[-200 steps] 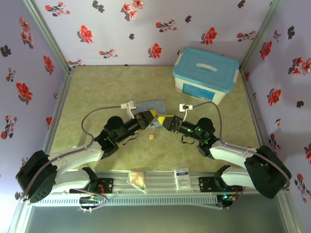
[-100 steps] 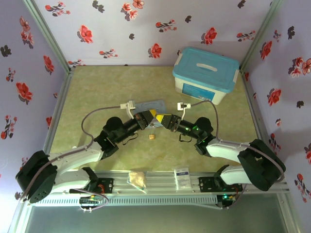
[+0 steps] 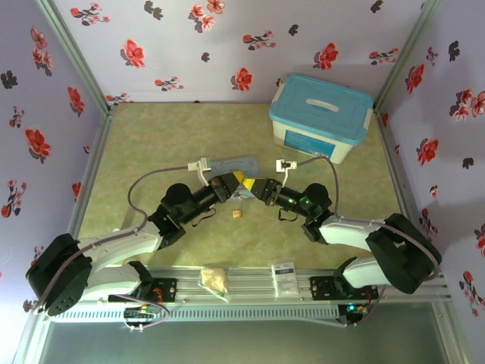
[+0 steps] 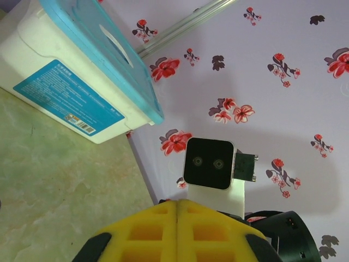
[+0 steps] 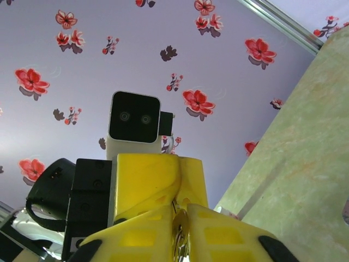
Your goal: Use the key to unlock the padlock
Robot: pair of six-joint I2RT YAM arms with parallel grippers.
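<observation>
Both arms are nose to nose mid-table. Right gripper point(image 3: 255, 186) is closing on a tiny brassy thing point(image 5: 179, 240). Left gripper point(image 3: 239, 181) has its 2 fingers pressed together. I can't make out the key, but my guess is it's pinched in there. For the insertion: hold the padlock dead steady, line the key up with the slot, creep in, then twist from the wrist. Loosen the left pinch only once the right has closed on the key.

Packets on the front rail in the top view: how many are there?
2. A clear bag lies left of the rail's middle, a white packet right of it. The arms may hide more.
</observation>
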